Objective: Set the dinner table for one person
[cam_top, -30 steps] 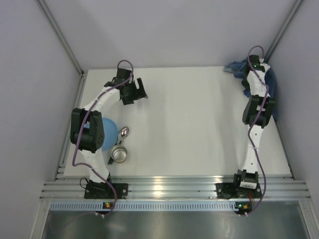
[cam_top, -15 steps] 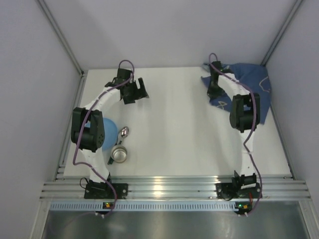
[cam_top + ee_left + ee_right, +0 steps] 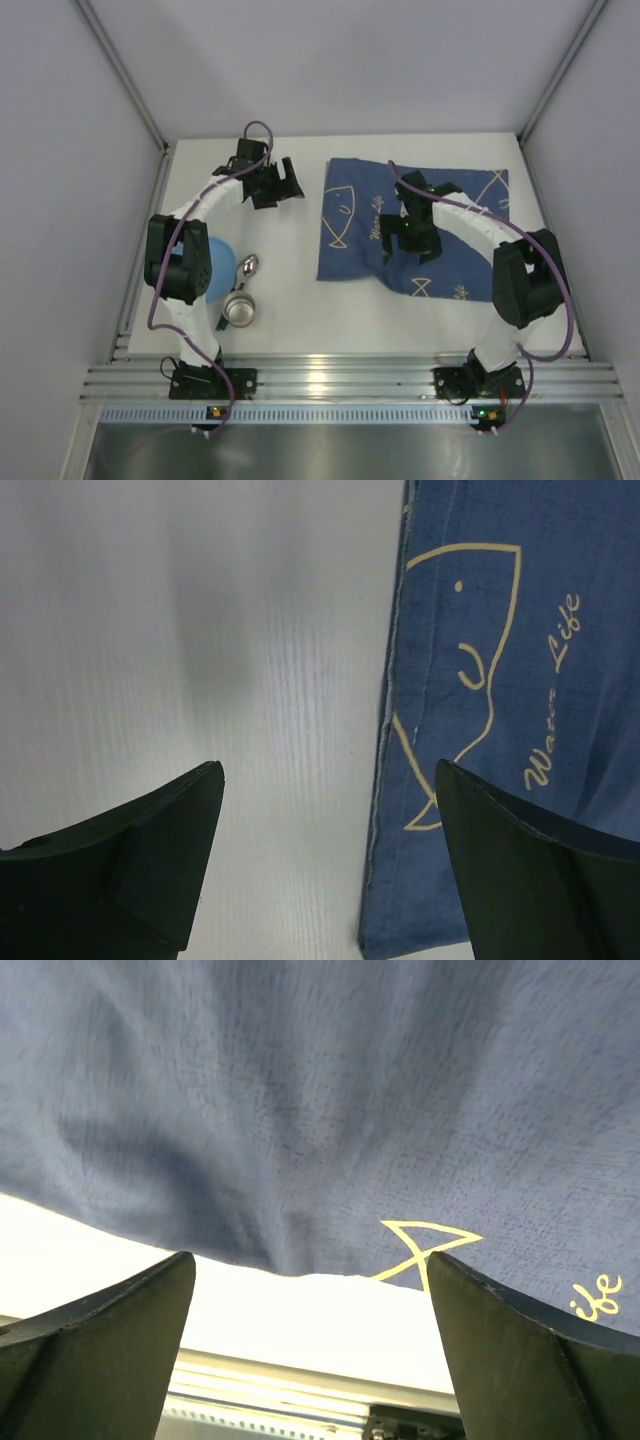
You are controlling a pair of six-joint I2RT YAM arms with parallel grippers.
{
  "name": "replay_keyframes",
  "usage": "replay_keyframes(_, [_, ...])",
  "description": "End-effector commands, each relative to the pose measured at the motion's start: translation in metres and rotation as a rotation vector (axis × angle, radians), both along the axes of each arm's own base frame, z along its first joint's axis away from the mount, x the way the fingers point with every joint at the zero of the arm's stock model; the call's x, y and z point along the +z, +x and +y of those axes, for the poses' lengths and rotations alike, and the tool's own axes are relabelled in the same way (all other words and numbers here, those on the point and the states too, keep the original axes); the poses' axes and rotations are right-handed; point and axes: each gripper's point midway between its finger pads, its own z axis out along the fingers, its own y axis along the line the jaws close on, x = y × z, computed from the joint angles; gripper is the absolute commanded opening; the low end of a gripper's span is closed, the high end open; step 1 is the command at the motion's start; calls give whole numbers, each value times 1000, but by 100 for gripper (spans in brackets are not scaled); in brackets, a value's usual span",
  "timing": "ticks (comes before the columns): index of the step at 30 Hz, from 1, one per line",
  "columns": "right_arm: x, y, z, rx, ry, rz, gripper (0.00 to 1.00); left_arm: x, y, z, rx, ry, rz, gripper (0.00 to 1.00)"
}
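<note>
The dinner table [image 3: 300,310] is a white top with a dark blue fish-print cloth [image 3: 440,215] lying spread over its right half. My right gripper [image 3: 408,245] hangs over the cloth's middle, open and holding nothing. In the right wrist view the right gripper [image 3: 310,1260] stands over the cloth [image 3: 330,1090] where its near edge meets the bare table [image 3: 300,1310]. My left gripper [image 3: 283,188] is open just left of the cloth's far left corner. In the left wrist view the left gripper [image 3: 328,770] spans the cloth's [image 3: 500,680] left hem and the table [image 3: 200,630].
A blue bowl [image 3: 218,268], a metal spoon [image 3: 248,265] and a metal cup [image 3: 240,311] sit at the near left, beside the left arm. Aluminium rails [image 3: 340,380] run along the near edge. Grey walls close in the back and sides.
The right arm swung left from the far right corner, drawing the bunched cloth out flat across the table, and its jaws opened and let it go. The left arm barely moved.
</note>
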Motion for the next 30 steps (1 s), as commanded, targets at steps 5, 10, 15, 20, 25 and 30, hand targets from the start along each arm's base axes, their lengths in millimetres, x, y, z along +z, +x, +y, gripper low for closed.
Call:
replay_keyframes(5, [63, 30, 12, -12, 87, -192, 100, -5, -26, -62, -234, -49, -5, 91])
replay_keyframes(10, [73, 41, 5, -17, 60, -239, 100, -48, -56, -98, -340, 80, 119, 91])
replay_keyframes(15, [60, 43, -12, -63, 49, -201, 100, -71, -54, -97, -312, 210, 155, 91])
replay_keyframes(20, [59, 43, -17, -86, 58, -202, 100, -84, -44, -82, -255, 327, 193, 91])
replay_keyframes(25, [58, 37, -23, -100, 56, -202, 100, -87, -42, -77, -239, 405, 170, 90])
replay_keyframes(30, [49, 32, -28, -106, 47, -183, 100, -110, -50, -84, -285, 396, 235, 66])
